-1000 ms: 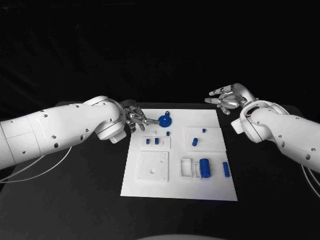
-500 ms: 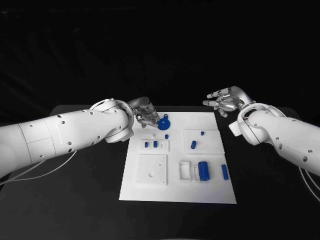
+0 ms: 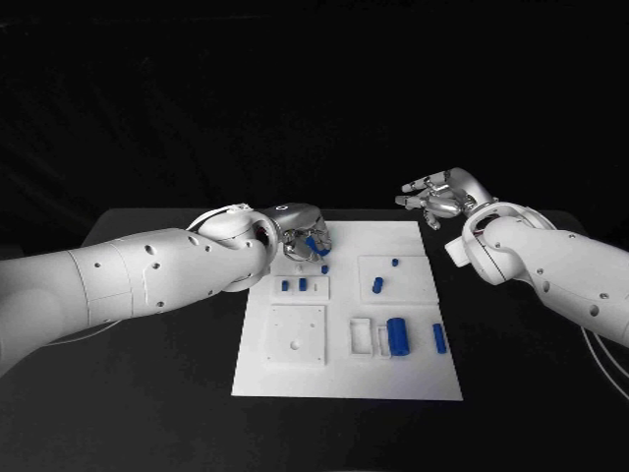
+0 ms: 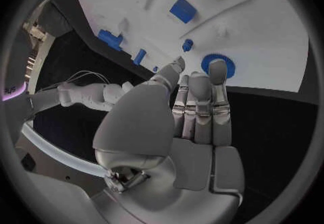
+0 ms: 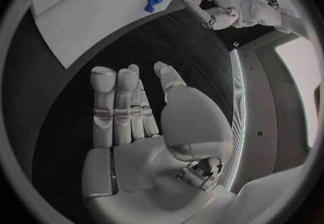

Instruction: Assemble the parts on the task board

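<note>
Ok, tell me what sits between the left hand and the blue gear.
Nothing: in the left wrist view the left hand has its fingertips right at the blue gear; actual contact is unclear.

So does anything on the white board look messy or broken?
Nothing stands out. The task board lies flat on the black table, and the small blue parts sit neatly on it, none tipped or spilled. The left hand is over the blue gear at the far edge; the right hand is off to the side.

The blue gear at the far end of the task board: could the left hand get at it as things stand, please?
Probably yes: the left hand is open with its fingertips right at the blue gear, and nothing stands between them on the task board.
</note>
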Robot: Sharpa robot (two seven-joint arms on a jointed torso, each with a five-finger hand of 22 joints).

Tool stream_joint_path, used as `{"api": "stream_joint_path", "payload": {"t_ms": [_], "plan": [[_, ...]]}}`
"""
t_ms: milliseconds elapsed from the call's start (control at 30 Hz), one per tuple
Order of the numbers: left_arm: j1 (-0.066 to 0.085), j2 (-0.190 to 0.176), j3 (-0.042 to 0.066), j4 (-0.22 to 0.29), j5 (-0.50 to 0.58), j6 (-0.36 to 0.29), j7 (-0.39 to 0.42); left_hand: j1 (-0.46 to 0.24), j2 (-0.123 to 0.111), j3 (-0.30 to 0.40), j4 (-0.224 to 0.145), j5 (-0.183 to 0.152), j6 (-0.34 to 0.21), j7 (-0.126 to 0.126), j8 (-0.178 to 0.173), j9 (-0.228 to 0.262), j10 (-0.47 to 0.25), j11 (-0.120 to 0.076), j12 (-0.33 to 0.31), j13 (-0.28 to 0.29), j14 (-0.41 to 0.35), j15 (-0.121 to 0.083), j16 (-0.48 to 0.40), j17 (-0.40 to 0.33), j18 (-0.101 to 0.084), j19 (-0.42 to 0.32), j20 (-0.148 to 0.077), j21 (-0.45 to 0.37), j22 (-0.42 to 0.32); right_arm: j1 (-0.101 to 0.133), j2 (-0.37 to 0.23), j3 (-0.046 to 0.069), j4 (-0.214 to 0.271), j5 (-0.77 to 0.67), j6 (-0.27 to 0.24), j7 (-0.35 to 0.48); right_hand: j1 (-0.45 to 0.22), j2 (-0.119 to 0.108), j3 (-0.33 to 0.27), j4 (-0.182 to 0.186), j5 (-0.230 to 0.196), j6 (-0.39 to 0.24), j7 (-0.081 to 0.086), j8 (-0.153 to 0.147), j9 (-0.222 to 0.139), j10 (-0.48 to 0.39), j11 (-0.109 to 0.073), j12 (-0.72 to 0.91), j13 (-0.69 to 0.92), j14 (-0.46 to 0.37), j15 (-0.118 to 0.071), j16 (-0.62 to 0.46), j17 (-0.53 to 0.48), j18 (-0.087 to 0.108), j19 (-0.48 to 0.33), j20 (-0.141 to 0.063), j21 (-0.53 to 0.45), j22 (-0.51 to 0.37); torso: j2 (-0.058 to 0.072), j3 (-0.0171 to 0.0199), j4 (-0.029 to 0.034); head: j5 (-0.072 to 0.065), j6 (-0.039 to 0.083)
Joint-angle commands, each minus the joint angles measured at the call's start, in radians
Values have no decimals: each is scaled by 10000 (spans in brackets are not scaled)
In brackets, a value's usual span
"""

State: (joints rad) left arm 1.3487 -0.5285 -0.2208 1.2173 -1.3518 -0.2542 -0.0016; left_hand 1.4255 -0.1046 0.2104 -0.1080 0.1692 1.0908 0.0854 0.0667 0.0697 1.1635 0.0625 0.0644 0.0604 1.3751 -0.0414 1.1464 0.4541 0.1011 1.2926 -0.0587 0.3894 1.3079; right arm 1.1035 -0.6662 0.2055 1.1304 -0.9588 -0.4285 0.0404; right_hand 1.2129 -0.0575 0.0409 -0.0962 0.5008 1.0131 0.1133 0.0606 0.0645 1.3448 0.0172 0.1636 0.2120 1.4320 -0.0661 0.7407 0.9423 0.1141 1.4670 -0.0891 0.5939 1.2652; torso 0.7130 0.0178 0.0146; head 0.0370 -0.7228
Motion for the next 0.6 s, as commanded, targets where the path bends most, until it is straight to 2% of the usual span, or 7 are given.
{"api": "stream_joint_path", "payload": {"t_ms": [33,233,600], "plan": [[-33,133,-8,-121,-1004,212,428,-16,-107,67,-26,16,-105,-1,-37,-7,-210,19,-61,-12,149,-23,30,-40,138,123,17,69,200,-3,22,6,28,80,-97,268,-126,-3,76,0,76,9,51,22,7,34,28,-211,-188,-39,65,-51,-13,117,473,75,-46,-11,-2,2,0,-27,-8],[-102,314,-29,-340,-1298,538,378,-47,-124,38,-47,-4,-188,-35,-39,-8,-381,11,-64,-12,380,-113,-86,-141,147,295,-55,184,183,-3,38,6,44,88,-111,283,-179,-27,119,-30,91,8,53,22,7,146,40,-430,-401,-38,65,-38,-24,127,474,78,-66,-13,-10,8,8,-44,-22],[-179,480,-38,-520,-1495,842,291,-69,-58,61,-25,7,-125,-6,-35,-4,-223,12,-66,-14,448,-85,-68,-147,152,347,-53,269,197,-2,51,7,68,91,-115,278,-186,-34,116,-22,102,-19,60,22,8,177,49,-514,-481,-37,70,-40,-37,136,476,83,-84,-25,-17,6,14,-59,-63]]}}
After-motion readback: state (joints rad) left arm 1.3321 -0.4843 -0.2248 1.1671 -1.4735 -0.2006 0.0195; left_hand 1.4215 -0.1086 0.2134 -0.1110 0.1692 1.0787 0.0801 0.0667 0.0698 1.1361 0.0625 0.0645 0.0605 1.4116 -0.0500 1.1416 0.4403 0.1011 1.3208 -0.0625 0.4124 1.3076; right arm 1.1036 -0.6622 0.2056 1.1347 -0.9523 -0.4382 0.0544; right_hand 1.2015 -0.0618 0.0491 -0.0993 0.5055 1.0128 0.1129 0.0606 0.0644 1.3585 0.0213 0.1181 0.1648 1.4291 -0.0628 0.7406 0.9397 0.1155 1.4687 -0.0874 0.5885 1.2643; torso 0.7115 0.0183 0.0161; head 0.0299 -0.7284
